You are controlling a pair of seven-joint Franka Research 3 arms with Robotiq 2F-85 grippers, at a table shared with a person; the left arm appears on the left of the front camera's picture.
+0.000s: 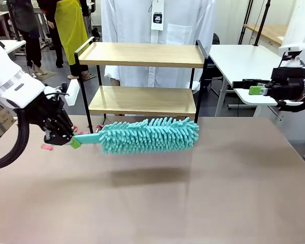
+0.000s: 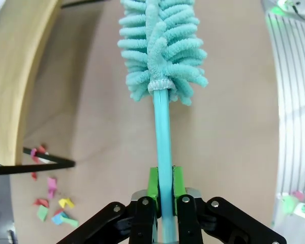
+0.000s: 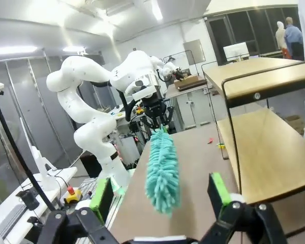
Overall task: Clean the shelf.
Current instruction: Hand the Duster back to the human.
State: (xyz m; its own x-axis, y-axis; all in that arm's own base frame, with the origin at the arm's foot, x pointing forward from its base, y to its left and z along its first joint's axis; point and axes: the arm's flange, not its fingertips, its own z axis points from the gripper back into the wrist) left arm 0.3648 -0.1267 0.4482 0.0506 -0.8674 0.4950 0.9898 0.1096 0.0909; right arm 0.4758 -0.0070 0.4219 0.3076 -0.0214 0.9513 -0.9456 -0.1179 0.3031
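Duster time: the left end effector (image 2: 162, 195) is clamped tight on the thin teal handle of a fluffy turquoise microfibre duster (image 1: 148, 135), held level above the brown worktop (image 1: 193, 193), probably so the head can sweep the boards. The two-tier light wood shelf with black metal frame (image 1: 142, 55) stands at the far edge (paper scraps near its foot). The right end effector (image 3: 162, 201) hangs wide apart, holding nothing.

No text can be read. A white tag (image 1: 157, 15) hangs on the white garment (image 1: 142, 25) behind the shelf (image 1: 142, 55); its dark print is too small to make out.
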